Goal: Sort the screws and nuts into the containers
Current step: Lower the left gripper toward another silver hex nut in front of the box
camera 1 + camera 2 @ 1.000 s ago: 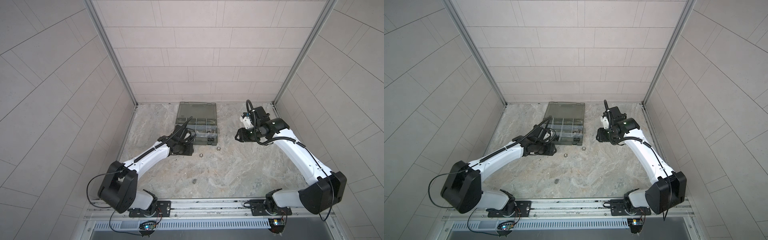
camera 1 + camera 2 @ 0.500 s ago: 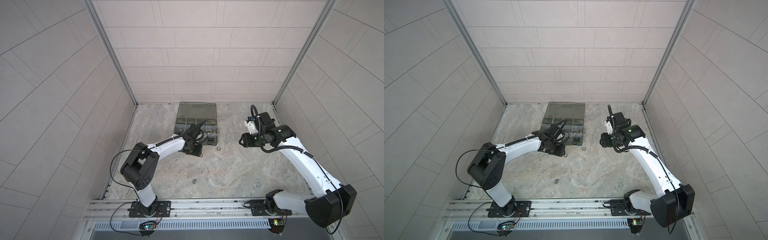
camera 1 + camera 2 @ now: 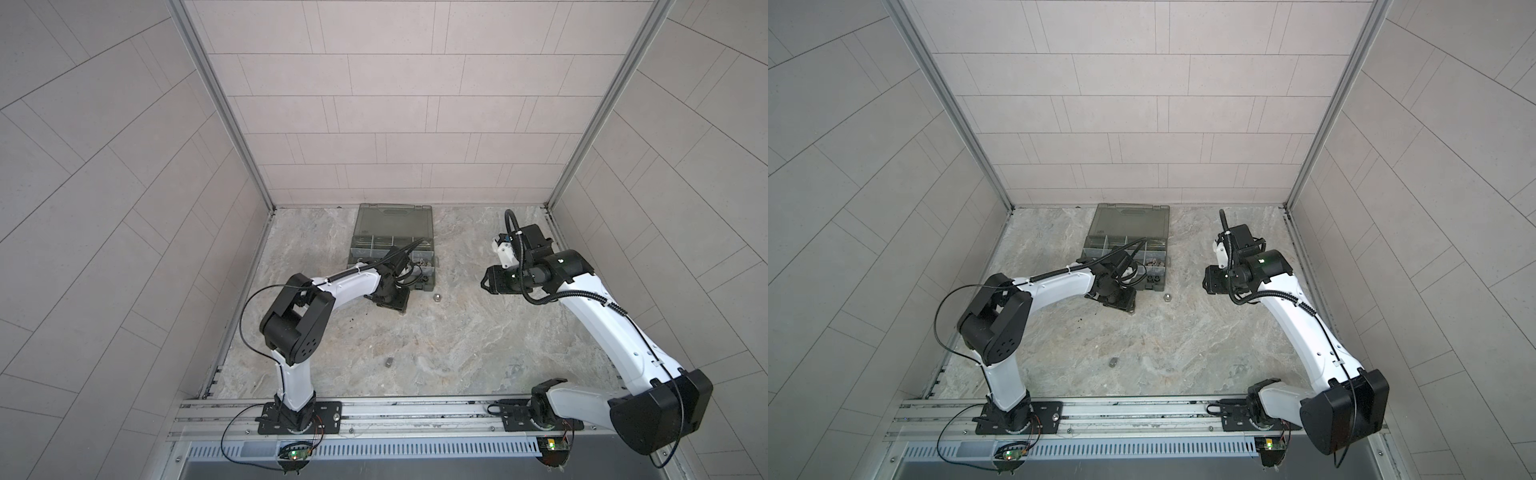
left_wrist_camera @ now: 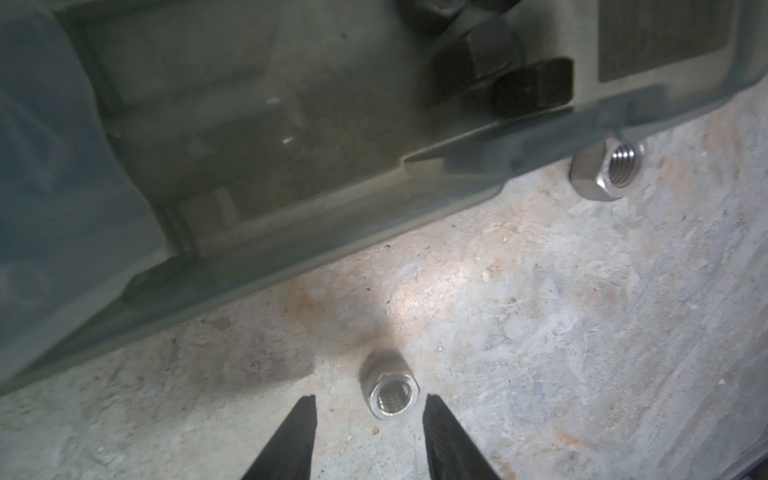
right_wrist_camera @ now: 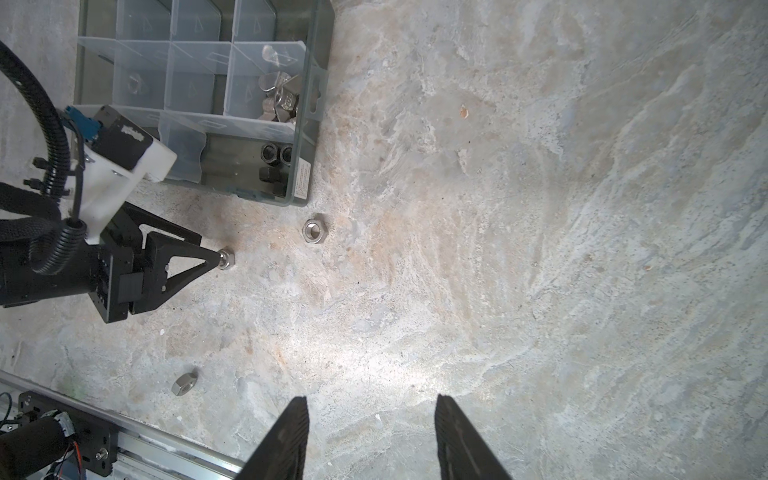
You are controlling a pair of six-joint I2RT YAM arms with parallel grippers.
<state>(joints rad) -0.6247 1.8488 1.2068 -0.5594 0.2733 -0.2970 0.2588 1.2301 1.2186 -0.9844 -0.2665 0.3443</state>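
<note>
Lying nearest the base rail (image 3: 374, 409), lower centre in both top views: one silver hex nut (image 3: 389, 362) (image 3: 1112, 362), flat on the marble floor (image 3: 457, 332), well apart from either arm. It is unsorted, evidently kept for a later pick.

Next out, centre-left: left gripper (image 4: 370, 401), tilted down to the floor just in front of the case. Its jaws are partly parted, one finger on either side of a small silver nut (image 4: 390, 395), with a sliver of floor showing on each side. Nothing is pinched yet, and the straddle looks made ready for closing.

To its right: larger silver hex nut (image 5: 315, 231), threaded bore up, just beside the case's front corner. It is probably next in line.

Centre-right: right gripper (image 3: 485, 283), hanging above bare floor, fingers (image 5: 291, 436) moderately spread and empty. It seems to be held clear to give the left arm room.

Farther back: organizer case (image 5: 320, 89), open, with pale dividers forming cells.
- Right-side cell: a heap of wing nuts (image 5: 278, 97).
- Front-right corner cell: black hex nuts (image 5: 276, 154).
- Each kind has its own cell, as the sort requires.
- There are no screws identifiable.

Farthest: hinged lid (image 3: 392, 220), folded flat toward the rear wall, leaving every cell reachable from above.
</note>
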